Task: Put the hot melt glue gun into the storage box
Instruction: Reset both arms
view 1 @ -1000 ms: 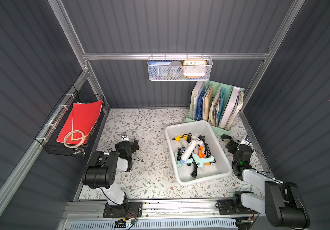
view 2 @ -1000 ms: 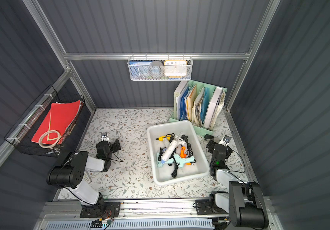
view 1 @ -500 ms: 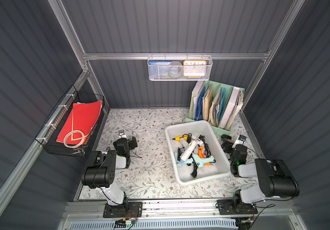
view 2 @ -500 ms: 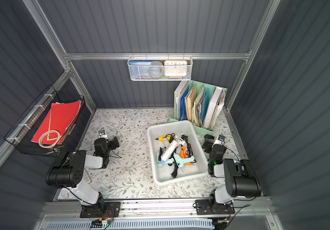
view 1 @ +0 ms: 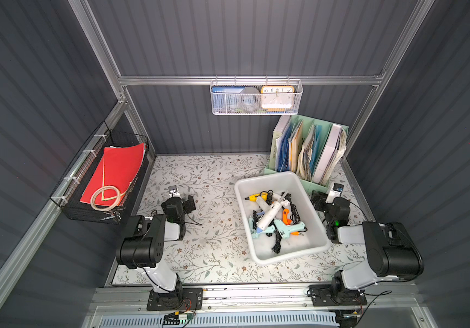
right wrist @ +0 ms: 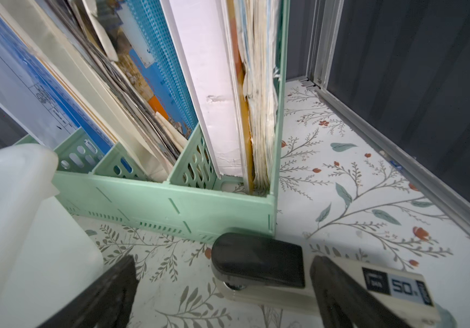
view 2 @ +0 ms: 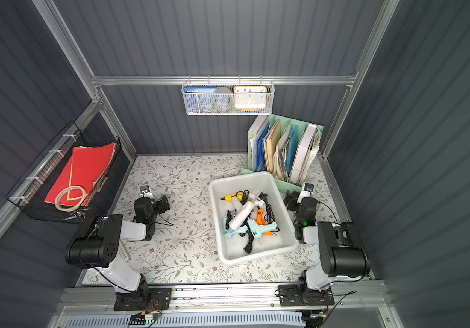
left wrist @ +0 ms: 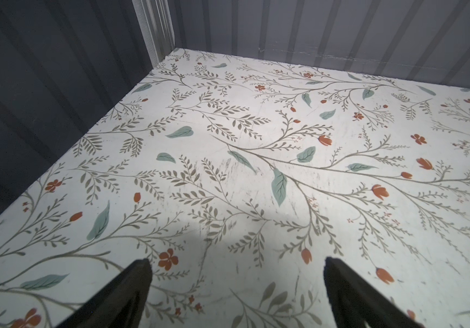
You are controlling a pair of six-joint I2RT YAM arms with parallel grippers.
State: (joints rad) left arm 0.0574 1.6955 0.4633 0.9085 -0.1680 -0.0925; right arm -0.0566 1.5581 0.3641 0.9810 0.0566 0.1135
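**Both grippers empty, glue guns piled in the tub**

The left gripper stood spread wide at the bottom edge of the left wrist view. Between its black fingers lay only the bare floral-printed tabletop. The right gripper was also spread and held nothing. At the bottom of the right wrist view a black-topped, cream-based object like a stapler lay on the table under its fingers, apparently ungripped. The mint-green plastic file rack, stuffed with papers, stood just beyond.

Right of centre in both top views sat the shallow white translucent plastic storage box, just beside the right gripper. Every hot melt glue gun in sight lay inside it. A white pistol-shaped glue gun slanted across a pale blue glue gun, with a small orange glue gun and a yellow glue gun near, all tangled in black cords. No gun showed on the table, so the task looked finished.

The guns seemed light and rigid, with hard plastic shells somewhat slick on the curved flanks. The barrel just ahead of the handle looked the best place to pinch, and the trailing cords could snag neighbours.
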